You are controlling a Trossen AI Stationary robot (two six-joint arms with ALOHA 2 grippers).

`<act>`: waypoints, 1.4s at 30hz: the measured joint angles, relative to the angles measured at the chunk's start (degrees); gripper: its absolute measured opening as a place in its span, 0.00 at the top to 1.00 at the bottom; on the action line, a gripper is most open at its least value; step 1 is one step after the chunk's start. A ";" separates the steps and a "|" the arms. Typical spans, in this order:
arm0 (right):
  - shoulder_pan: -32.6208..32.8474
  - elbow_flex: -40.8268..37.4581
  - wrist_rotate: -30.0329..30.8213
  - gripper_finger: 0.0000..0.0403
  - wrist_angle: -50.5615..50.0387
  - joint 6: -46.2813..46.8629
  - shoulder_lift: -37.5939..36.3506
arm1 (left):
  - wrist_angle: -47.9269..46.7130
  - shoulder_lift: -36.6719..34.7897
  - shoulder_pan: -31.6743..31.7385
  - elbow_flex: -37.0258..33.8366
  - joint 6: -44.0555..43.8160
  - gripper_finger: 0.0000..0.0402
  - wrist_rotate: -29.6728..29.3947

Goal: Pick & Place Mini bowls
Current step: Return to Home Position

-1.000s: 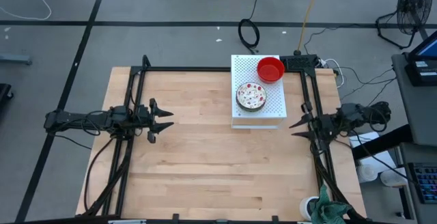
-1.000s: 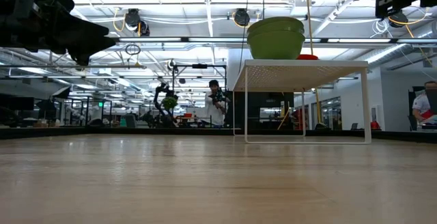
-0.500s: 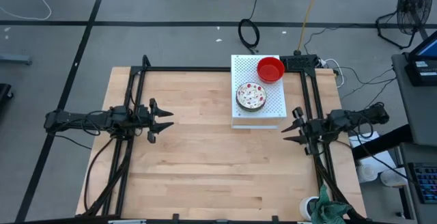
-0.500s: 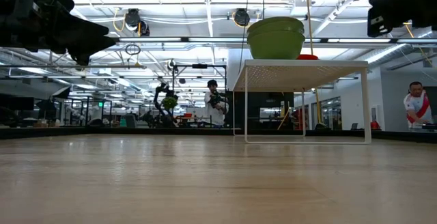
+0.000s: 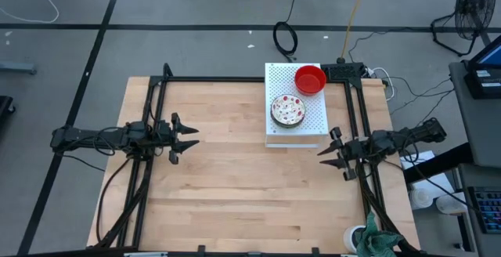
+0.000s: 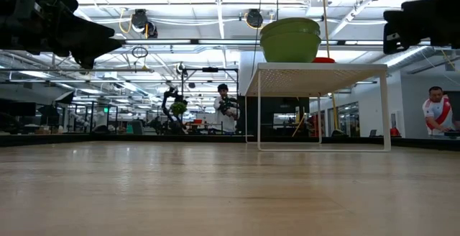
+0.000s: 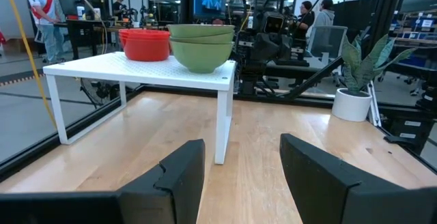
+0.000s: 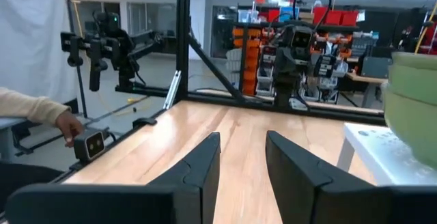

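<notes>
The wooden table (image 5: 235, 186) carried no bowl on its top in any view, so the placing looked finished; judged from this, only parking the arms was left. The white perforated shelf (image 5: 309, 122) stood at the far side, right of centre, and held everything. On it sat the stack of green-sided bowls (image 5: 287, 110), speckled white inside, towards the shelf's near edge. The stack of red bowls (image 5: 310, 79) sat just beside it, towards the far right corner. How many bowls were in each stack could not be counted surely.

The wide wood between the two arms lay open, giving plenty of room to move. The tight spots were the shelf's near edge and its legs, and the black frame rails along both sides of the table.

The right gripper (image 5: 329, 152) hovered empty near the shelf's near right corner, fingers spread. The left gripper (image 5: 192, 138) waited well apart at the left side, also spread and empty.
</notes>
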 joint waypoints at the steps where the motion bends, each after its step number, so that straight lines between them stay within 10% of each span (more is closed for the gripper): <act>1: 0.00 -0.52 -0.01 0.74 1.12 0.02 0.04 | 0.00 0.00 0.00 0.00 0.02 0.52 0.00; 42: -0.01 -3.39 -0.19 0.74 -2.50 4.73 0.32 | 0.00 0.00 -0.02 -0.02 0.00 0.52 0.00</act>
